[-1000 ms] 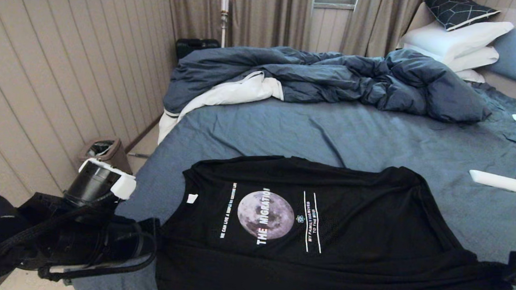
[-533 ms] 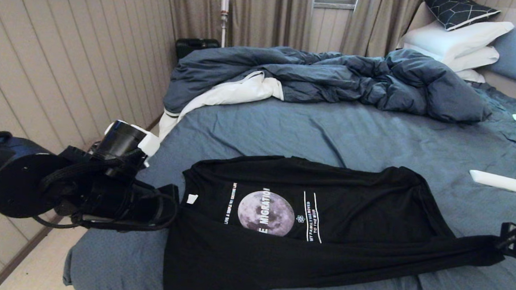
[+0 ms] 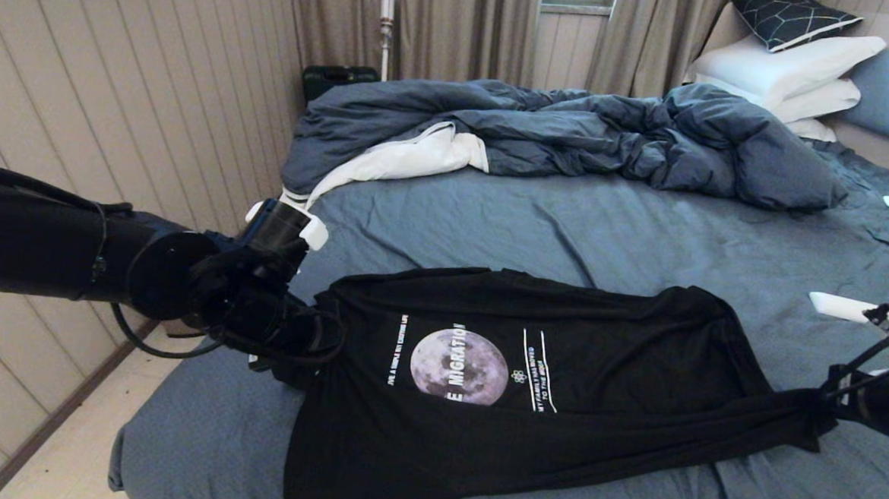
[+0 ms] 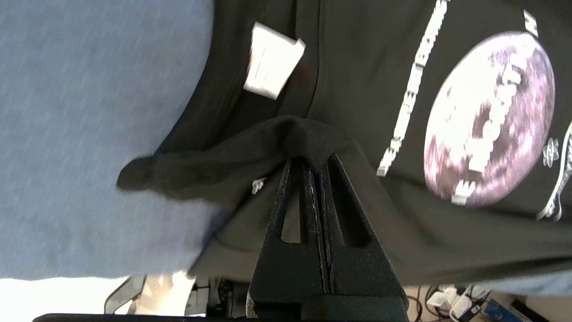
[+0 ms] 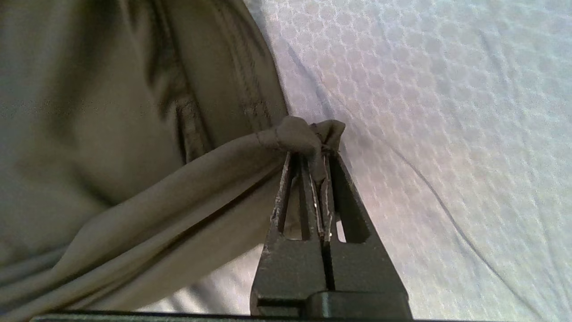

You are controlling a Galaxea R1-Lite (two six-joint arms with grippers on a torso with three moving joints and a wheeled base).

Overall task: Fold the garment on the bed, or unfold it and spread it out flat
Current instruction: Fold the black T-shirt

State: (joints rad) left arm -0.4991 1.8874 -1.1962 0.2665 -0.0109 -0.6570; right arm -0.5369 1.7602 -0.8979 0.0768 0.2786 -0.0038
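The black garment [image 3: 598, 364] with a grey moon print [image 3: 459, 366] lies across the near part of the bed [image 3: 567, 225], its near edge folded up over the lower edge of the print. My left gripper [image 3: 316, 342] is shut on a pinch of cloth at the garment's left end, next to the neck tag [image 4: 271, 68]. At the right end my right gripper [image 3: 829, 391] is shut on a bunched corner of the garment [image 5: 308, 134], and the cloth runs taut from it. In the left wrist view the left gripper [image 4: 314, 162] holds a raised fold.
A rumpled dark blue duvet [image 3: 572, 134] with white lining fills the far side of the bed. White pillows [image 3: 796, 70] stack at the headboard on the right. A white flat object [image 3: 852, 309] lies on the sheet near the right arm. A wood-panelled wall runs along the left.
Both grippers have carried the garment's near edge away from me and inward, folding it over the lower part of the print. The left arm has reached further over the bed.
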